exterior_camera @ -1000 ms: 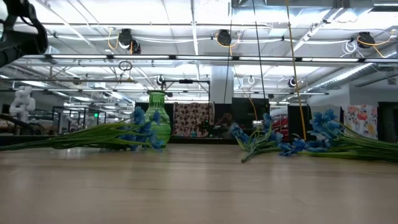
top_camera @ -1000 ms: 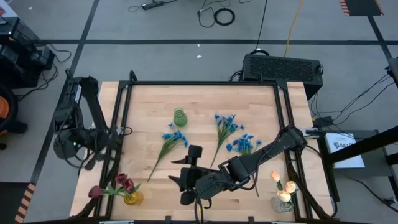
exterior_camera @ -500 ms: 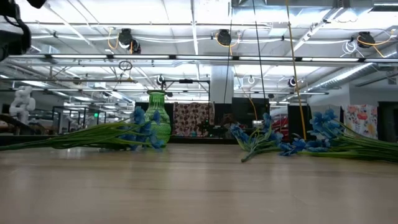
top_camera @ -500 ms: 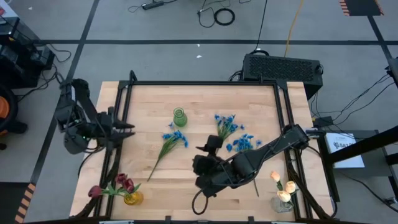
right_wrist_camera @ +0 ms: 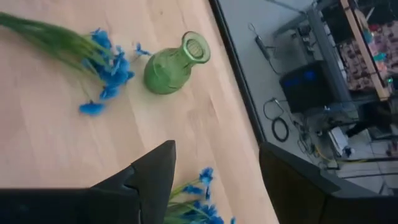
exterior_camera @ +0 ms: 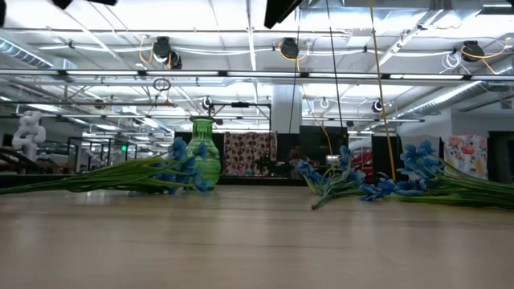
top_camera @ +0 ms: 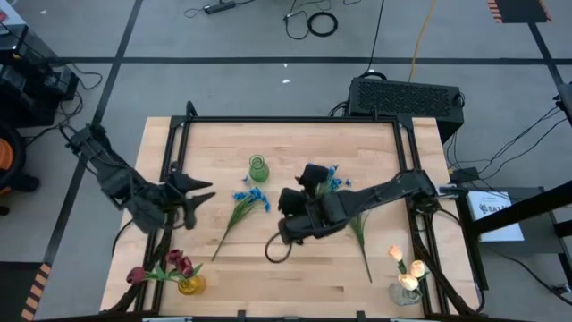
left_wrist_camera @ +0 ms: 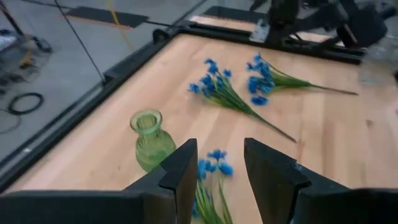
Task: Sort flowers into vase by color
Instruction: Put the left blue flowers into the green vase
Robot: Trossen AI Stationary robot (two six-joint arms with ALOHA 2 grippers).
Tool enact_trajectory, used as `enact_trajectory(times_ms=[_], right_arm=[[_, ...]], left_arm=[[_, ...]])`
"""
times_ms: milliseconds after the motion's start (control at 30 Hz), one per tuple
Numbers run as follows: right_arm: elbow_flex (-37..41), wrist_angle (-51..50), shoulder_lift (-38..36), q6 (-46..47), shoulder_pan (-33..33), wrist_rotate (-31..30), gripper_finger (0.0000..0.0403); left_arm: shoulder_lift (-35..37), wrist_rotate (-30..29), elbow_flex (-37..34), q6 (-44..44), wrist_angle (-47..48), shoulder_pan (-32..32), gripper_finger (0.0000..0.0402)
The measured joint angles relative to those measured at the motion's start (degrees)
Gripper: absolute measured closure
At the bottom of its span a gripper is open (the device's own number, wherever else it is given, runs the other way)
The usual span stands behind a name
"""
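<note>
Above the table's middle we hold our right gripper (top_camera: 310,176) open over blue flowers (top_camera: 253,197); our left gripper (top_camera: 198,192) hovers, fingers parted, empty

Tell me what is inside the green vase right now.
Nothing shows in the green vase: its mouth is open and no stem rises from it. The glass bottom is not clearly visible. Blue flowers lie on the table beside it.

One vase (top_camera: 258,166) stands upright mid-table, with flowers (top_camera: 243,204) lying just beside it and more (top_camera: 357,228) to its right.
</note>
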State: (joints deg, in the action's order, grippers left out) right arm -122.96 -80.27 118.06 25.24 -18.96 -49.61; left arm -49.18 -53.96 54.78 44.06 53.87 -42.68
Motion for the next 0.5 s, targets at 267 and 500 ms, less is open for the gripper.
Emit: enact_trajectory(times_ms=[267, 500], right_arm=[[0.0, 10.5, 0.0, -12.3, 4.3, 0.4, 0.0179], [0.0, 8.5, 0.0, -14.5, 6.8, 6.3, 0.0179]], left_arm=[[-7.1, 7.8, 0.0, -3.9, -7.0, 12.7, 0.0263], [-12.5, 15.9, 0.0, -5.5, -6.3, 23.8, 0.0263]])
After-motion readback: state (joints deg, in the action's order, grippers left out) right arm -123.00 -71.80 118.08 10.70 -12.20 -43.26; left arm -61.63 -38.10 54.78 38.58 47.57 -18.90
